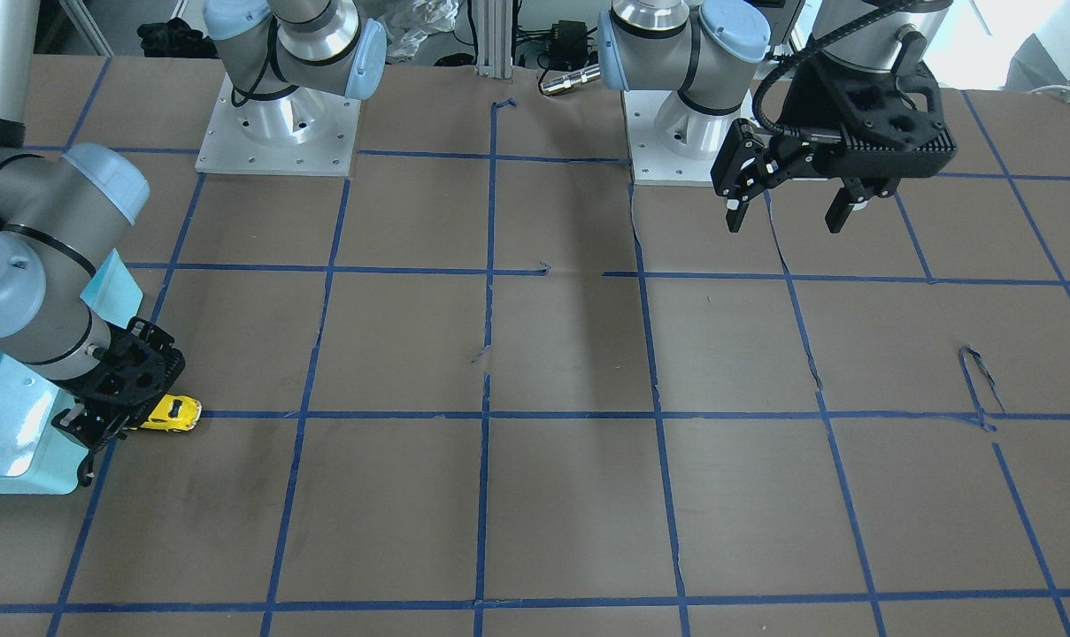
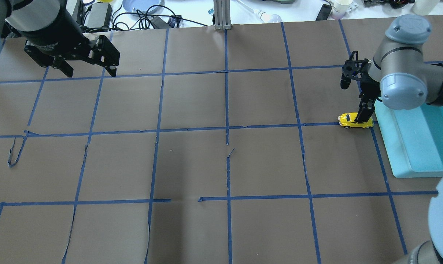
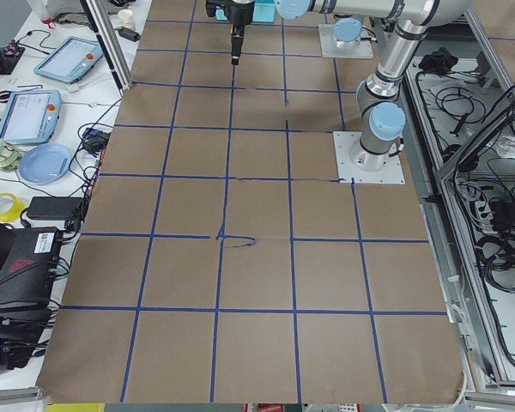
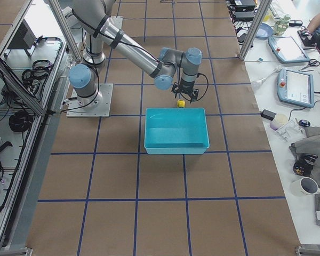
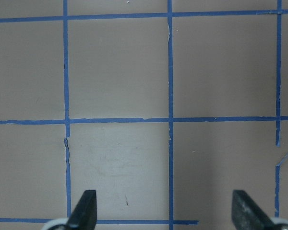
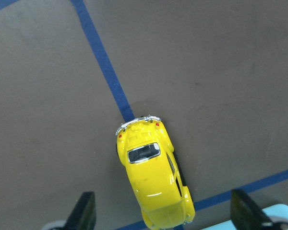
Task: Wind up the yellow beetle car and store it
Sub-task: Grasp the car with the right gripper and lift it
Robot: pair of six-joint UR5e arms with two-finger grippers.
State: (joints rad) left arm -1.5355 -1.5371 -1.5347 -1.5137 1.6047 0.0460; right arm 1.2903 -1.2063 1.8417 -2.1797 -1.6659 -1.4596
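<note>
The yellow beetle car (image 6: 152,175) stands on the brown table on a blue tape line, right beside the teal bin (image 2: 419,146). My right gripper (image 6: 165,213) is open and low over it. Its fingertips (image 6: 85,211) stand apart on either side of the car's front half, with clear gaps. The car also shows in the overhead view (image 2: 355,121) under the right gripper (image 2: 362,116), and in the front view (image 1: 173,413). My left gripper (image 2: 85,69) is open and empty, high over the far left of the table; its wrist view shows only bare table between its fingertips (image 5: 86,211).
The teal bin (image 4: 176,130) is an open, empty tray at the table's right end, next to the car (image 4: 180,103). Blue tape lines grid the brown table (image 2: 225,161). Both arm bases (image 1: 278,124) stand at the robot's side.
</note>
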